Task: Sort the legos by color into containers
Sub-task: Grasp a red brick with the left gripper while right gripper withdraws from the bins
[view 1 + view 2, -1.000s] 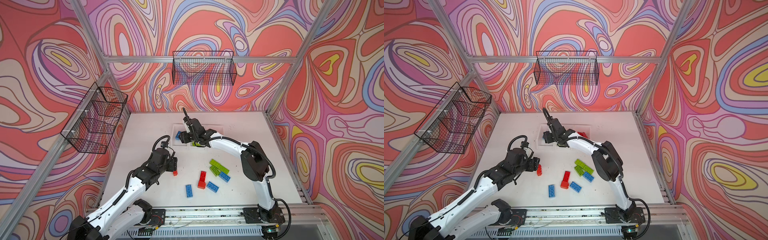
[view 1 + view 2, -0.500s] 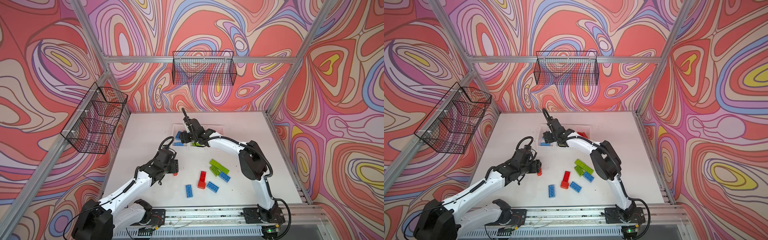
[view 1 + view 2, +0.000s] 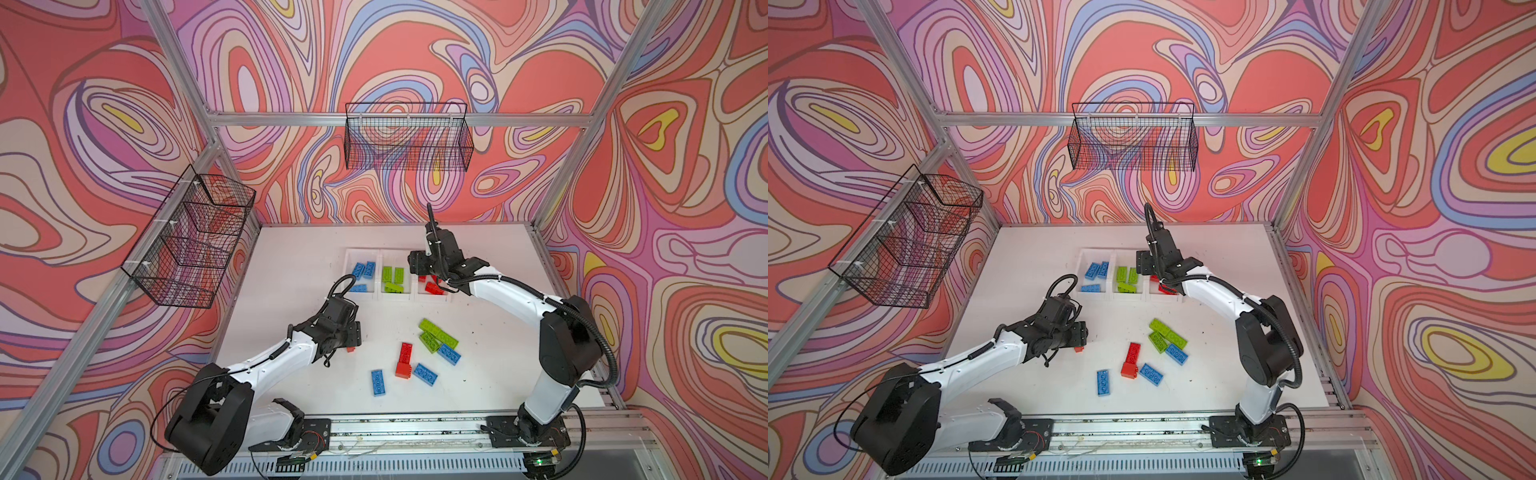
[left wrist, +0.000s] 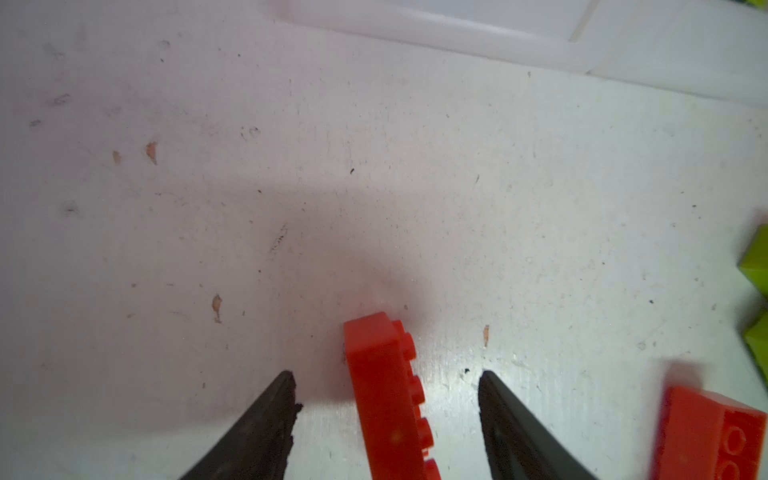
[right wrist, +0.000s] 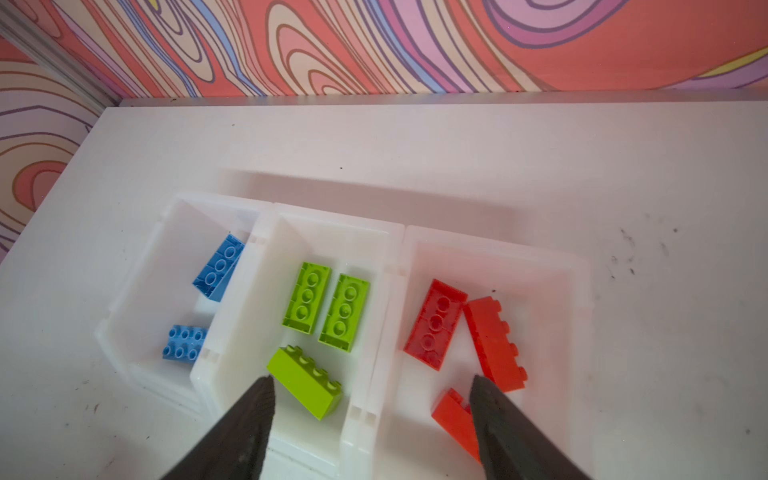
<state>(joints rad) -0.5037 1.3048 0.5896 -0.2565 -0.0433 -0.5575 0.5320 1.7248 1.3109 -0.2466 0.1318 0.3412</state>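
My left gripper [image 4: 387,375] is open and low over the table, one finger on each side of a red lego [image 4: 386,399] that lies on its side; neither finger touches it. In both top views this lego [image 3: 351,349] pokes out under the left gripper [image 3: 353,336]. My right gripper [image 5: 372,379] hangs open and empty above the containers [image 5: 399,232], over the wall between the green and red bins. The bins hold blue legos [image 5: 219,266], green legos [image 5: 305,297] and red legos [image 5: 434,324]. Several loose legos lie mid-table: green [image 3: 436,332], blue [image 3: 377,381] and red [image 3: 405,359].
Black wire baskets hang on the left wall [image 3: 191,237] and the back wall [image 3: 409,141]. Aluminium frame posts stand at the table's corners, and the arms' base rail [image 3: 415,432] runs along the front edge. Another red brick [image 4: 706,432] lies just beside the left gripper.
My right gripper has swung right from over the blue bin to over the green and red bins. The left arm has dropped lower over the red lego.
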